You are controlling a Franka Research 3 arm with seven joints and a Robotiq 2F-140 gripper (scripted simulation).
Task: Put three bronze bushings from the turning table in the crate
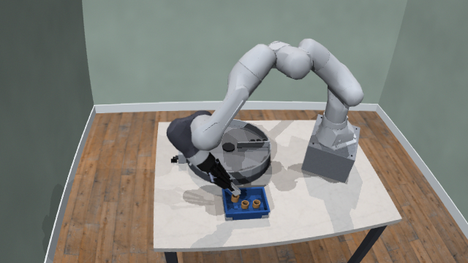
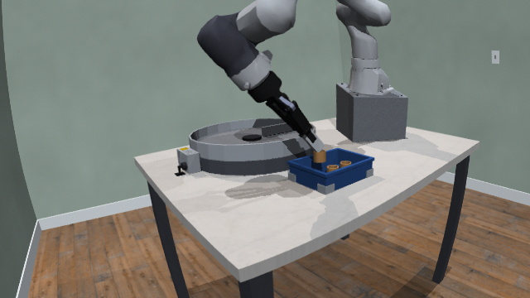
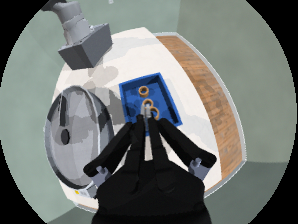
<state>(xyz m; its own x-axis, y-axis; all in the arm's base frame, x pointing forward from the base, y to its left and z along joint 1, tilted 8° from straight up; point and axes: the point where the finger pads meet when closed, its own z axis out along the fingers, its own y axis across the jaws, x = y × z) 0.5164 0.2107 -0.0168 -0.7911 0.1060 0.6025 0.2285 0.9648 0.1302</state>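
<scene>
Fingers pinching bronze bushing inside crate

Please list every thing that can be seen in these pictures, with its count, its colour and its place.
table: one, white top, dark legs, on wood floor
turning table: one, grey, on the table's back half
control box: one, grey, beside the turning table
crate: one, blue, in front of the turning table
bronze bushings: three, all within the crate; two on its floor, one pinched by the claw
pedestal: one, grey, table corner
arm: one, white
claw: one, black, shut on a bushing
</scene>
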